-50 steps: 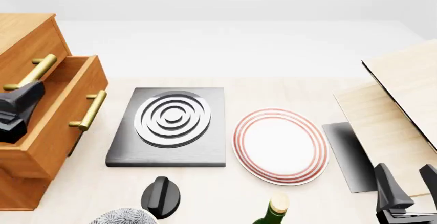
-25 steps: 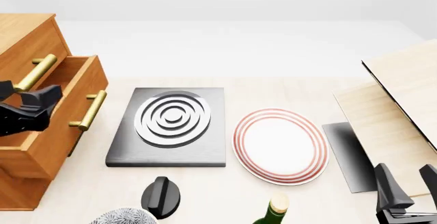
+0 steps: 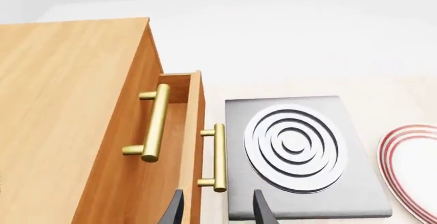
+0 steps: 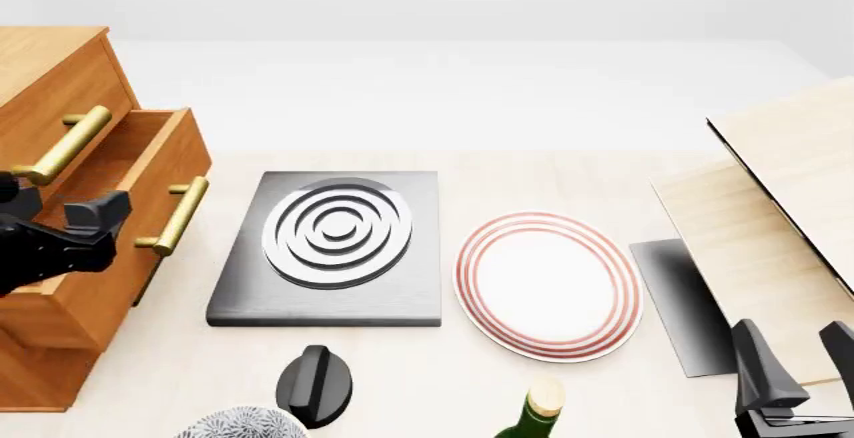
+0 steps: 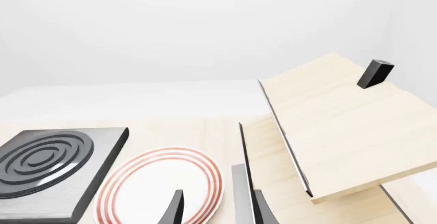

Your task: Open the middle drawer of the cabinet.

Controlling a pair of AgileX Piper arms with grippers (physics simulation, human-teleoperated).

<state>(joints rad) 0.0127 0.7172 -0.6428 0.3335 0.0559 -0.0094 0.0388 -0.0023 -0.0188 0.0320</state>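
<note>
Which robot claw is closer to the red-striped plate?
Right. The right gripper sits just off the plate's near-right edge; the left gripper is far across the table by the middle drawer.

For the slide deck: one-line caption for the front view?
Orange-brown wooden cabinet with its brass-handled middle drawer pulled out, left pincer beside its handle, dark ringed slab and red-rimmed plate alongside.

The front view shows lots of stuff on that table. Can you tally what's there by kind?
Cabinets: 1
Stove plates: 1
Dinner plates: 1
Bottles: 1
Black knobs: 1
Patterned bowls: 1
Pale wooden boards: 2
Total: 8
</note>
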